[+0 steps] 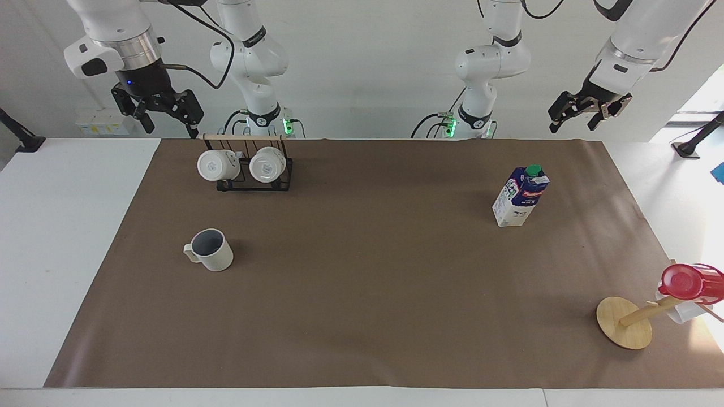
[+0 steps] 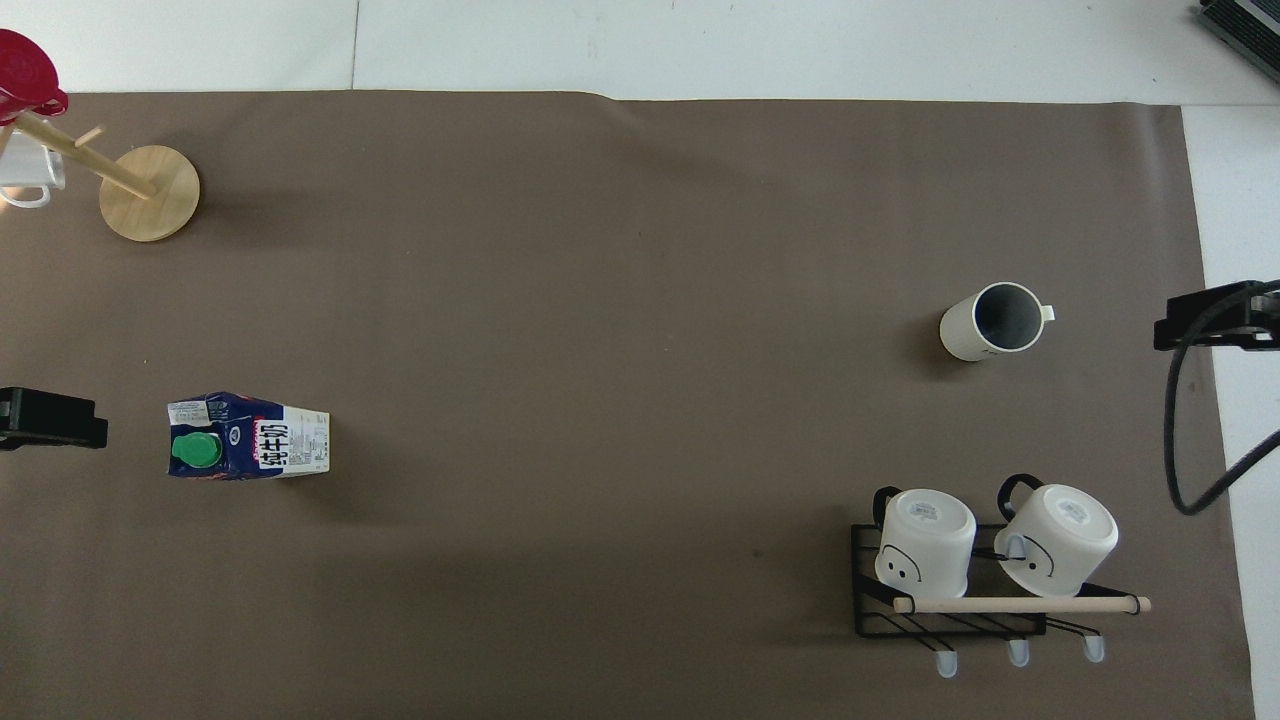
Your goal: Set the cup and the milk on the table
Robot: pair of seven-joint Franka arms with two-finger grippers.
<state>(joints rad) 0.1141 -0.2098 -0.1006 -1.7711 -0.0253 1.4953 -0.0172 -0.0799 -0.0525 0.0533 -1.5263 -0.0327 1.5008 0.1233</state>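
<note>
The cup (image 1: 210, 250) (image 2: 990, 322), a cream-white mug with a dark inside, stands upright on the brown sheet of the table (image 1: 362, 316) toward the right arm's end. The milk (image 1: 520, 196) (image 2: 250, 438), a white and dark blue carton with a green cap, stands upright on the sheet toward the left arm's end. My right gripper (image 1: 169, 125) hangs open and empty in the air over the right arm's end of the table, about as far out as the cup. Toward the left arm's end of the table my left gripper (image 1: 576, 121) is raised too, open and empty.
A black wire rack (image 1: 246, 180) (image 2: 950, 620) holding two white mugs stands near the robots, closer to them than the cup. A wooden mug tree (image 1: 625, 322) (image 2: 150, 180) carrying a red cup (image 1: 687, 282) stands at the left arm's end, farther out than the milk.
</note>
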